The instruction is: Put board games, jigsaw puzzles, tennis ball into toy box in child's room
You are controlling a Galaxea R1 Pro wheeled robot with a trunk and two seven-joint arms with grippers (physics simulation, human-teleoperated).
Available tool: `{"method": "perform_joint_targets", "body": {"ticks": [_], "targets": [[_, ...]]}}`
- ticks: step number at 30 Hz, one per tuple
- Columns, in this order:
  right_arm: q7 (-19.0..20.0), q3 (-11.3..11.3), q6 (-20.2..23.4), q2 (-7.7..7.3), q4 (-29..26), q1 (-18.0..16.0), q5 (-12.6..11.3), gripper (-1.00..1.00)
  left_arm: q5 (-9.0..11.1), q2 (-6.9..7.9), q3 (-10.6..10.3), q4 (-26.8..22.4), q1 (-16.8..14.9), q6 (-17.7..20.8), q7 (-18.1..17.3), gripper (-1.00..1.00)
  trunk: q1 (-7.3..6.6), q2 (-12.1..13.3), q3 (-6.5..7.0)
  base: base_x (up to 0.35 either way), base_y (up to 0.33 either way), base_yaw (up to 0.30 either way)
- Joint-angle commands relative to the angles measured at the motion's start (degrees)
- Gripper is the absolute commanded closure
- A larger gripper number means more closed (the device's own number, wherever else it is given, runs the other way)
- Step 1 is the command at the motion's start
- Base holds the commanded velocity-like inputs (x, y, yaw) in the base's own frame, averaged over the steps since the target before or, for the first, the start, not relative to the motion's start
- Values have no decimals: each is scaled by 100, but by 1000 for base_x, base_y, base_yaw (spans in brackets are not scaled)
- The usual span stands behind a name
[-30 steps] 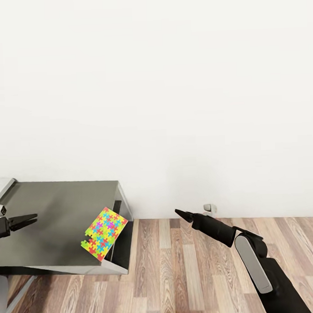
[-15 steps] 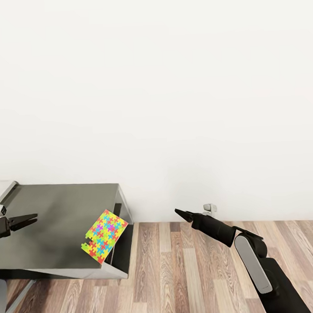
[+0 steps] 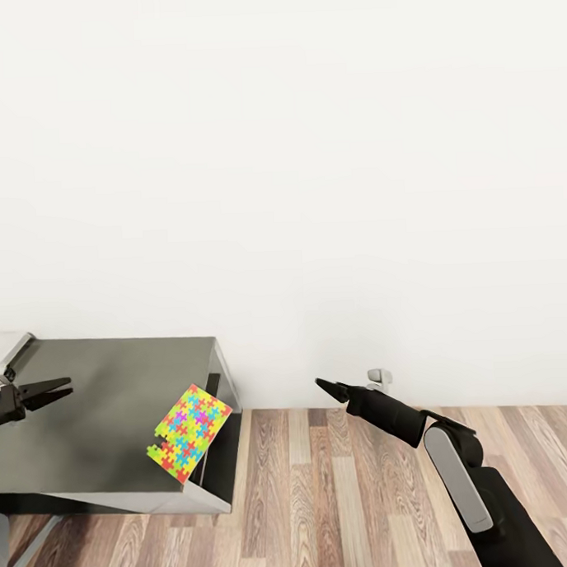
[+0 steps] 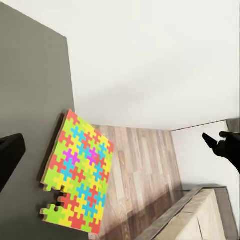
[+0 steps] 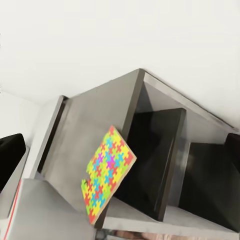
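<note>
One jigsaw puzzle is lying flat on the lower dark grey section of the table, right at its corner, with an edge jutting out past the rim over the wood-plank floor. I am holding my left gripper above the dark top, well apart from the puzzle, its jaws slightly parted and holding nothing. My right gripper is hanging out over the floor, away from the table; its tips seem spread wide apart and empty, though at this angle I am not certain. I am judging that the step in hand is fetching this puzzle, and the overhang is my best help: I am planning to bring the nearer left arm across low and close on the jutting edge from the side, rather than scraping at a thin sheet from above. A careless nudge could tip it off onto the floor, so I am keeping the approach slow and level.
</note>
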Motion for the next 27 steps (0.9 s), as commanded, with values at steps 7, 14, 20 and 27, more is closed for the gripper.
{"method": "perform_joint_targets", "body": {"ticks": [7, 14, 20, 27], "targets": [[117, 257, -392, -77, 8, -4, -41, -100, 88, -584, -30, -852, 88, 616, -23, -100, 157, -291, -67, 0, 0, 0], [371, 323, -538, -102, 18, -4, -22, -100, 117, -834, -17, -1360, 306, 853, -23, -100, 223, -411, -54, 0, 0, 0], [410, 342, -565, -99, 34, -4, -14, -100, 144, -867, -6, -1531, 351, 901, -23, -100, 354, -652, -105, 0, 0, 0], [416, 347, -577, -95, 112, -4, -6, -100, 267, -872, -5, -1568, 376, 909, -23, -100, 420, -772, -135, 0, 0, 0]]}}
